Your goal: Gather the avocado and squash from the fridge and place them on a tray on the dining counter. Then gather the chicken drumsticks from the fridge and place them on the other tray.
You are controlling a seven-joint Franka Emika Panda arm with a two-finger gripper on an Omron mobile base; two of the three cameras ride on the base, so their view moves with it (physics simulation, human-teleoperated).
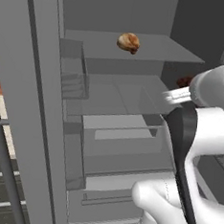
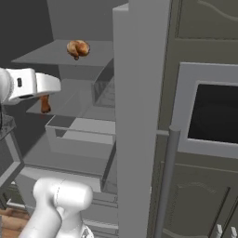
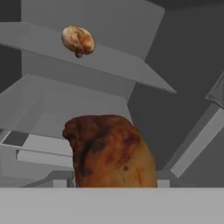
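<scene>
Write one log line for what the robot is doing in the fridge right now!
place: open fridge | near drumstick: right in front of gripper, grip unclear | second drumstick: on upper shelf, untouched

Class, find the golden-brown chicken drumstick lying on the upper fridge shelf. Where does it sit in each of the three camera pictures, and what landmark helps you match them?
Left base view: chicken drumstick at top centre, on the upper fridge shelf.
Right base view: upper left, on the same shelf.
Hand view: upper left, above a larger, closer drumstick.
Shared landmark: the upper fridge shelf.
</scene>
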